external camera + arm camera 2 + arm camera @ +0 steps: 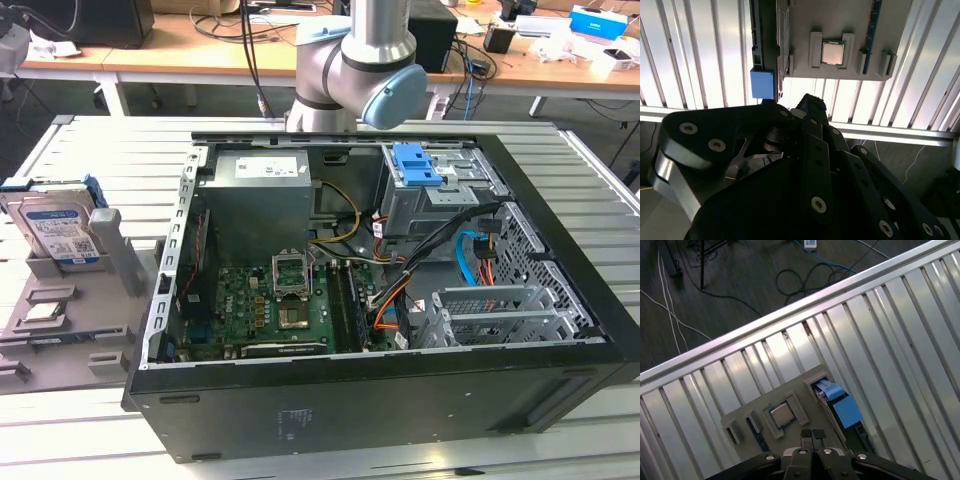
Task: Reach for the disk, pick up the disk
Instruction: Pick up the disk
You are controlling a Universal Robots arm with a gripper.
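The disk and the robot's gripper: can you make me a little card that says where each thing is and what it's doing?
disk: standing upright in a grey holder, at the exterior view's left, outside the computer case
gripper: fingers together, holding nothing, over the grey tray
chip: lying flat in the grey tray, well below the gripper's tips
computer case: open, parts showing inside
disk picked up: not yet

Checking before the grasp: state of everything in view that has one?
disk: standing on edge in the grey holder, not gripped.
gripper: shut, holding nothing.
chip: lying flat in a recess of the grey holder.
computer case: lying on its side, side panel off, inside exposed.
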